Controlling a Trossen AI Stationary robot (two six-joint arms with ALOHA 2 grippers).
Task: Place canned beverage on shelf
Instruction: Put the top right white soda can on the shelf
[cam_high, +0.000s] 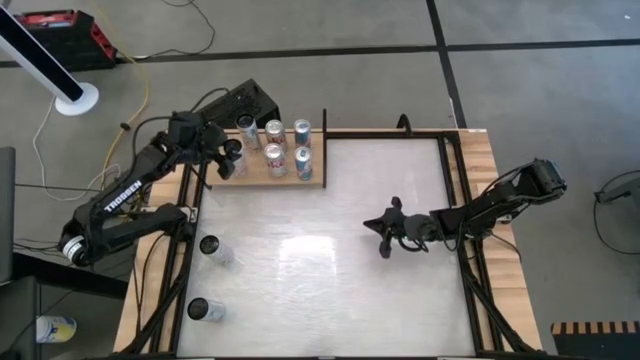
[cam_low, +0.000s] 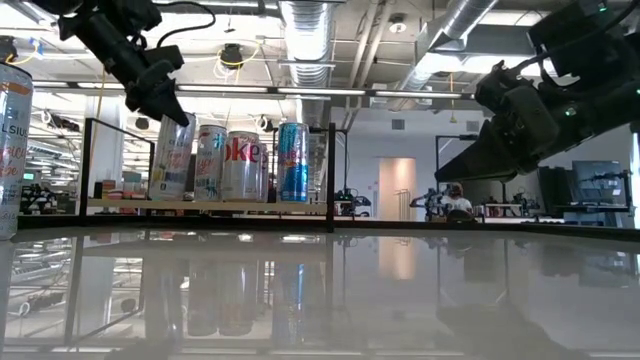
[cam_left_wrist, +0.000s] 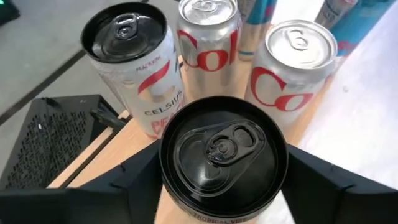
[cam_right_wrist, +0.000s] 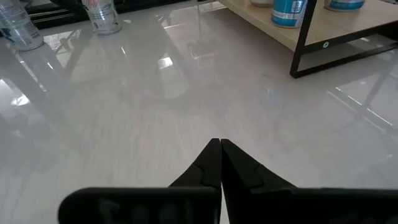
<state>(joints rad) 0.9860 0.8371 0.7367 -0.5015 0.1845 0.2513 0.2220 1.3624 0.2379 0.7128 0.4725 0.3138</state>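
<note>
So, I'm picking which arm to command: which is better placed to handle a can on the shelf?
Left. The left gripper is already opening around a black-topped can on the shelf; the right gripper is shut, empty, mid-table.

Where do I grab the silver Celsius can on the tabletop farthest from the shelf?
Take the silver Celsius can mid-body across its round wall, coming in level from the tabletop's open middle: it stands upright, with the wooden side rim close by.
</note>
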